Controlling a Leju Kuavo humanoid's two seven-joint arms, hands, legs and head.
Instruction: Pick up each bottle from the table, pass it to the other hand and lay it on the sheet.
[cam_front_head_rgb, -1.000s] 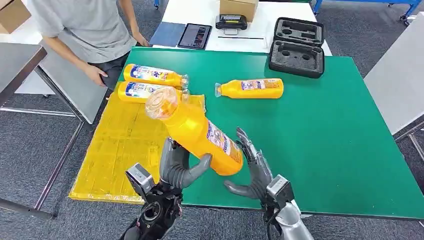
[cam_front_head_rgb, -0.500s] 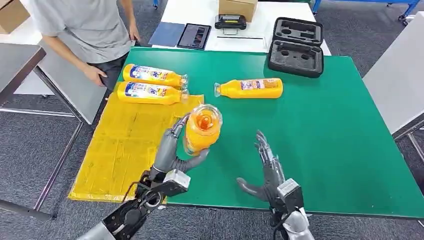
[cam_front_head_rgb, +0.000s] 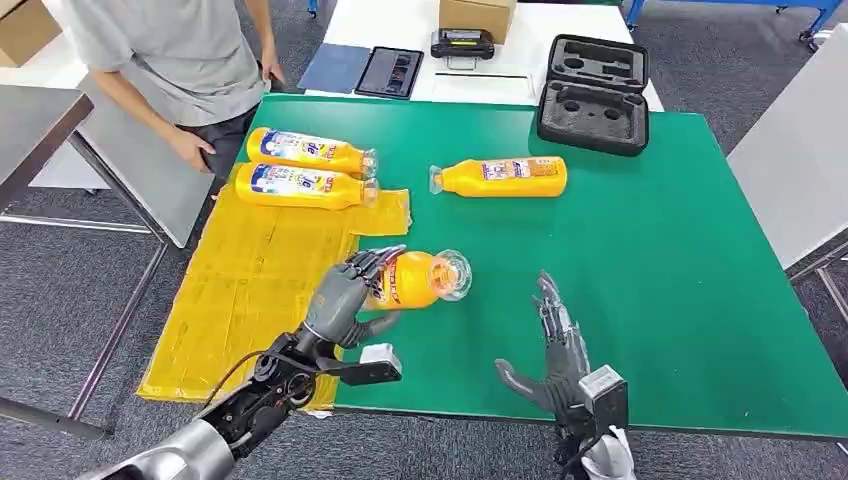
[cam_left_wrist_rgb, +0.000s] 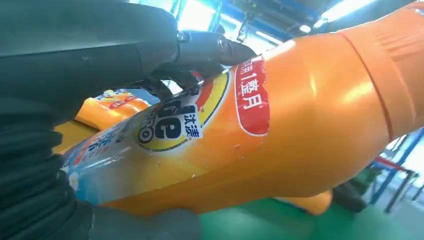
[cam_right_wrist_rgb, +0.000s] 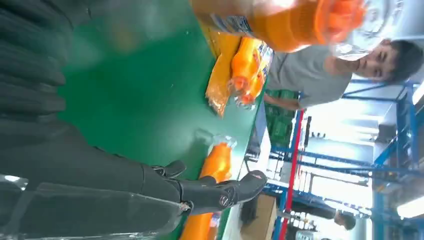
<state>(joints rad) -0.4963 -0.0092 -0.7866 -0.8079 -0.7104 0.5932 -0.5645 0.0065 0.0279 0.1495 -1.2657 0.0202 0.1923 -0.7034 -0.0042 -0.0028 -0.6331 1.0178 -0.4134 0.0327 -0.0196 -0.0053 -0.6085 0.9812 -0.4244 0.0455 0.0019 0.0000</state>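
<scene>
Orange glossy plastic catches the eye first from the head view: a smooth bottle with a printed label and a clear ribbed cap (cam_front_head_rgb: 418, 278) is gripped by the robot's left hand (cam_front_head_rgb: 345, 300), grey fingers wrapped over its body. It hangs above the near edge of the flat green table (cam_front_head_rgb: 650, 280), beside the crinkled yellow sheet (cam_front_head_rgb: 250, 290). Its long axis runs roughly left to right, the cap pointing right toward the right hand (cam_front_head_rgb: 560, 350), which stands apart from it with fingers spread wide and upright, holding nothing. Two more orange bottles (cam_front_head_rgb: 305, 168) lie side by side at the far end of the sheet, caps pointing right. A fourth orange bottle (cam_front_head_rgb: 503, 177) lies on the bare green top further right, cap pointing left. Beyond it sits a black moulded foam case (cam_front_head_rgb: 592, 95). A person in a grey shirt (cam_front_head_rgb: 165, 60) stands at the far left corner.

Left wrist view: the held bottle's shiny wall (cam_left_wrist_rgb: 280, 135) shows close up, with a red and yellow label, dark fingers (cam_left_wrist_rgb: 210, 50) curled over it and the thumb pressed beneath.

Right wrist view: the dark fingers of the right hand (cam_right_wrist_rgb: 220, 192) are stretched out free over the green surface, with the held bottle's orange neck (cam_right_wrist_rgb: 305, 22) beyond and clear of it.
</scene>
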